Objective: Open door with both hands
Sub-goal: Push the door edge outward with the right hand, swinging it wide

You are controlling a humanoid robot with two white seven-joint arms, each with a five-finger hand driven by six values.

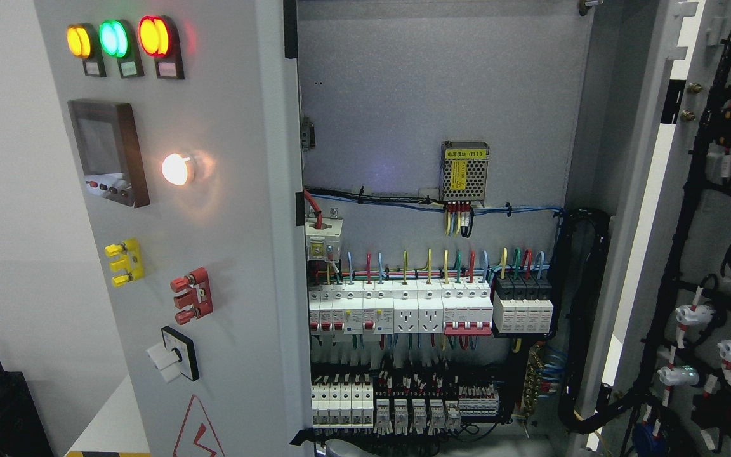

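Only the right hand shows in the head view, open at the bottom edge by the left door's edge, so whether the left hand's fingers are released, clenched or grasping anything cannot be told, and nothing can be placed against that hand.

The cabinet stands with the right door swung wide and the left door only partly open. The left door (232,254) fills the picture's left, its outer face turned to the camera. Along its top sit an amber lamp (79,41), a green lamp (113,38) and a red lamp (153,36), all lit. Below them is a small meter (108,152), with a glowing white lamp (177,169) just beside it. Lower down come a yellow terminal block (124,261), a red terminal block (192,296) and a rotary switch (173,355).

The right door (730,190) hangs open at the picture's right, showing its inner face laced with black cables (689,209).

Between the doors the grey back plate (435,95) is exposed. It carries a mesh-cased power supply (465,170) above a row of white breakers (397,308) fed by coloured wires.
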